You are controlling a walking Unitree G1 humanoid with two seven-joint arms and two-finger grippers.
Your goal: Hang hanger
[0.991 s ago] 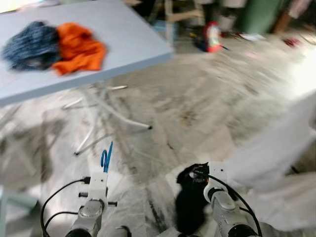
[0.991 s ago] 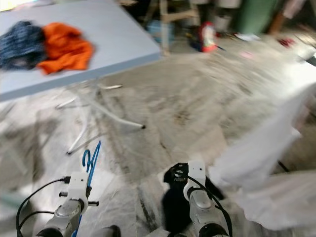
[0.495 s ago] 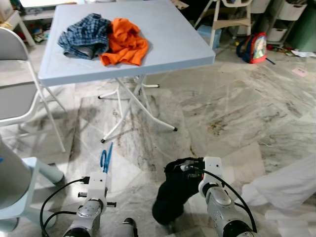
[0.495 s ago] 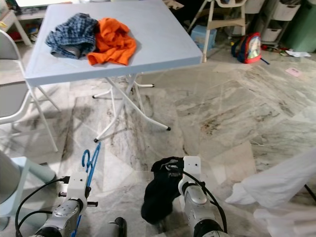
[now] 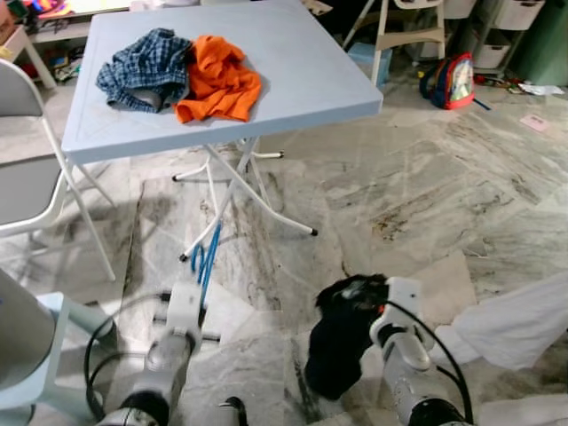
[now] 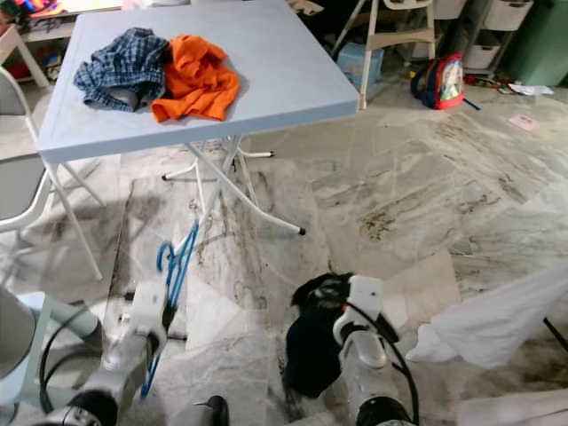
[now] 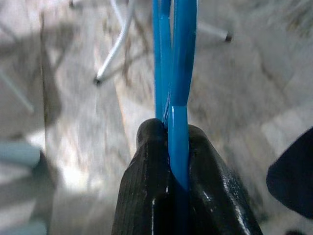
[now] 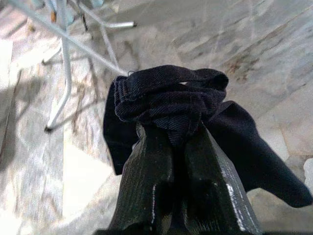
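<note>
Thin blue plastic hanger point(image 7: 177, 73), smooth and glossy, pinched between the ribbed black fingers point(image 7: 146, 186) of the left hand point(image 5: 197, 293), rods running out toward the folding legs of the counter point(image 5: 293, 84). Clenched on the hanger, held low over the floor at about 7 o'clock from the counter. Right hand point(image 8: 173, 134) clamped on a bunched black garment point(image 5: 342, 342), coarse woven cloth, waistband-like edge folded over the fingertips, the rest drooping limp toward the floor at roughly 5 o'clock in the eye views.

Veined grey-white marble floor point(image 5: 426, 186), streaked and glossy. Pale blue square counter on white tubular legs at 12 o'clock, carrying a crumpled blue plaid shirt point(image 5: 142, 67) touching a rumpled orange garment point(image 5: 220, 78). Grey folding chair point(image 5: 22, 177) at 9 o'clock, white cloth point(image 5: 524, 315) at 4 o'clock, red and blue backpack point(image 5: 448, 80) at 2 o'clock.

Counter legs between the hanger and the open floor beyond. Weave of the black cloth plain in the right wrist view; just a dark lump from the head.
</note>
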